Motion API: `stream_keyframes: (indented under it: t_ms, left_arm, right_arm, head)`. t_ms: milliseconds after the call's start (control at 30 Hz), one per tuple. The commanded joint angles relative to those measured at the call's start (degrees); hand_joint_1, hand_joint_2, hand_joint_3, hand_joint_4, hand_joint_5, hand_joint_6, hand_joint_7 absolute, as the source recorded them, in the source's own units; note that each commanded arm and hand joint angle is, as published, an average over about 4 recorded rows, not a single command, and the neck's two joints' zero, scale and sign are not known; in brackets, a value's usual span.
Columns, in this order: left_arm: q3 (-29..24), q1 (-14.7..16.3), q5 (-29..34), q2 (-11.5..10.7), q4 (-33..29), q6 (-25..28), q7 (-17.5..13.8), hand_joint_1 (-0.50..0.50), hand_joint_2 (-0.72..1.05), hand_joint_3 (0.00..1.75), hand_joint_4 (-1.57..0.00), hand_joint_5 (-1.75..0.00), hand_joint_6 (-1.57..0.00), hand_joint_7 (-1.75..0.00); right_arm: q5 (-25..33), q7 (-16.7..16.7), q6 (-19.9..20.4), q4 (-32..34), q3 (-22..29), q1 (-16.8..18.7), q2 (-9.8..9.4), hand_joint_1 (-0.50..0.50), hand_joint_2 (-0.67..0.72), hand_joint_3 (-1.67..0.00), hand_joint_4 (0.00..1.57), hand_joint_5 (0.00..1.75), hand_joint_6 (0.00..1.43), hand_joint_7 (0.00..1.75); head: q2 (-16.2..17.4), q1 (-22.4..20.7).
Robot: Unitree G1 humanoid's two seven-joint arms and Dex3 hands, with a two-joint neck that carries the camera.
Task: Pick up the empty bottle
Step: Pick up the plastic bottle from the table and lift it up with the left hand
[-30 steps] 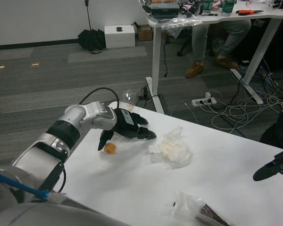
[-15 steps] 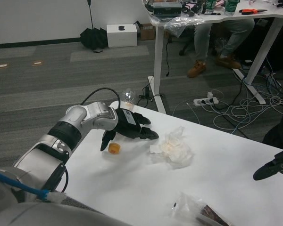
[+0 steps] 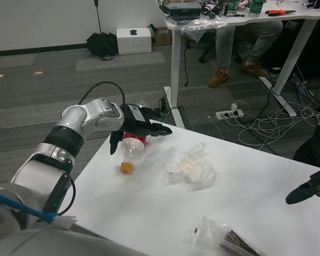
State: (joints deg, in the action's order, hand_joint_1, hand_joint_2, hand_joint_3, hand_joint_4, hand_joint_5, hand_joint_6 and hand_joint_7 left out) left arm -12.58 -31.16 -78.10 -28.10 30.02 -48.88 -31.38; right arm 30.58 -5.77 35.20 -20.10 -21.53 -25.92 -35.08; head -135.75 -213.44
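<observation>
The left hand (image 3: 136, 128) sits right over the base end of the empty bottle (image 3: 132, 153), so that part's covered and I can't really tell whether the fingers (image 3: 159, 129) actually touch it or just hover. The right hand (image 3: 308, 188) is cut off by the right edge, only dark fingers showing, and it's too small to say how they lie. A clear plastic bag (image 3: 221, 238) on the bench runs off the bottom edge of the picture; its contents are probably something dark. The person (image 3: 240, 40) at the far desk is cropped at the top, legs only.
</observation>
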Motion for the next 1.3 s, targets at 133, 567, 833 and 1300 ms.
stream_keyframes:
  t_ms: [133,567,833,1300]
  left_arm:
    - [1.2,-0.61,-1.83,-3.67,7.12,-1.99,1.12,-0.5,0.63,0.0,0.0,0.0,0.0,0.0]
    - [4.76,-1.58,-4.82,-4.68,15.95,-1.96,2.99,-0.5,0.87,0.0,0.0,0.0,0.0,0.0]
    - [4.19,-1.71,-4.29,-2.83,17.0,-1.31,3.87,-0.5,1.0,0.0,0.0,0.0,0.0,0.0]
    - [3.99,-0.08,-4.49,-1.32,17.05,4.03,0.75,-0.5,0.96,0.11,-1.03,-1.64,-1.13,-1.33]
  right_arm:
    - [0.27,-0.12,0.83,0.87,0.55,0.87,-0.09,-0.35,0.6,0.0,0.0,0.0,0.0,0.0]
    - [0.66,-0.12,0.83,1.2,0.39,0.95,-1.08,-0.38,0.6,0.0,0.0,0.0,0.0,0.0]
    - [0.75,-0.12,0.83,1.2,0.35,1.22,-1.13,-0.38,0.6,0.0,0.0,0.0,0.0,0.0]
    - [1.58,-0.12,0.77,1.46,0.3,1.57,-0.93,-0.38,0.6,0.0,0.0,0.0,0.0,0.0]
  head:
    - [0.27,0.12]
    - [0.34,-0.51]
    - [1.74,-0.38]
    - [3.27,-0.77]
